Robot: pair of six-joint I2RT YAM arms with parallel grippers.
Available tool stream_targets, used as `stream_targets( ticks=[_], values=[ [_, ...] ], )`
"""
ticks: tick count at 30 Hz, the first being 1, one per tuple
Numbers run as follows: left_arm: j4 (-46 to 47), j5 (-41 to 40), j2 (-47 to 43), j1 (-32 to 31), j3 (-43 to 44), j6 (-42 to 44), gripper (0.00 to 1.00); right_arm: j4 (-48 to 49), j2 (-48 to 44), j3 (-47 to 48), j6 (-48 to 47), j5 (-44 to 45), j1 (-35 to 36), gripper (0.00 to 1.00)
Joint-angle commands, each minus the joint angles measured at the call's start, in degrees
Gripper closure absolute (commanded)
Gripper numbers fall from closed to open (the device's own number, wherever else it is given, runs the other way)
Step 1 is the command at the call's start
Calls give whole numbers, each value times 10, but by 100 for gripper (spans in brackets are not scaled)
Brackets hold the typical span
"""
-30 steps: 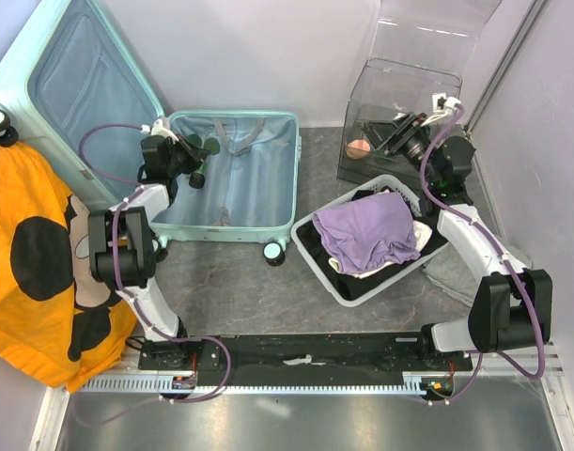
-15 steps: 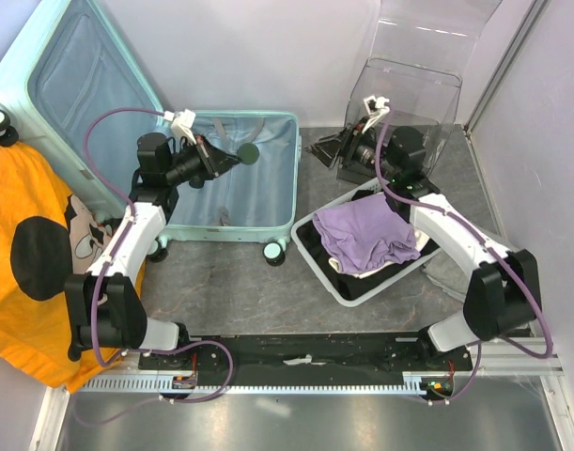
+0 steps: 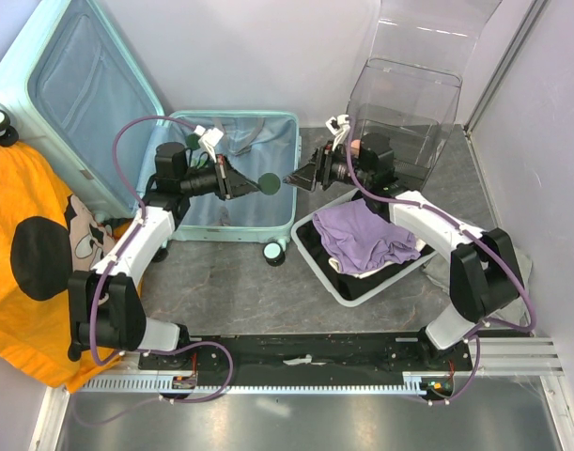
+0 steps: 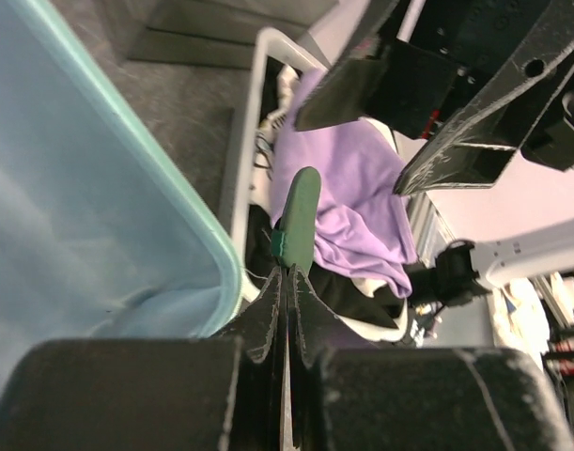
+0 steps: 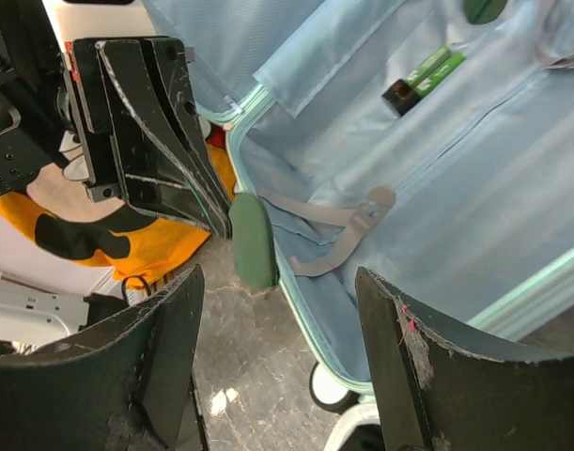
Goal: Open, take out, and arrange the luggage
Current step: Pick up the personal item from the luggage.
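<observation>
Luggage (image 3: 254, 214) is lying open at the counter's far-left corner; left hand (image 3: 244, 183) is pinching a dark green disc (image 3: 268, 184) over its right rim, pointing toward the spread right hand (image 3: 294, 178) just beyond

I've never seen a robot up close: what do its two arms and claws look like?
The left arm and right arm have white shells with black joints and a purple cable looping along each. The left gripper and right gripper are black, with flat scuffed fingers; a white bracket sits on each wrist.
</observation>
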Motion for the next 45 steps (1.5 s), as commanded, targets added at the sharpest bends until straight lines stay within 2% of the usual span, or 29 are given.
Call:
stream_targets(
  ticks=[1,16,20,25,29,36,39,45],
  values=[
    [-10,28,-11,-13,9,32,98,24,6,25,-1,-14,9,27],
    [-13,32,-15,-30,11,36,99,72,17,13,23,-44,25,35],
    [-13,35,-16,-35,12,37,98,110,21,1,52,-59,25,47],
    [-13,32,-22,-38,11,40,98,116,28,1,60,-64,26,55],
    [-13,33,-24,-38,11,41,98,109,26,-4,46,-63,26,55],
    [-13,35,-27,-40,12,42,98,36,16,0,-15,-30,26,54],
    [-13,34,-27,-40,12,42,99,38,16,1,-16,-38,26,58],
    [-13,30,-27,-41,11,41,98,69,16,-6,7,-62,26,78]
  ],
)
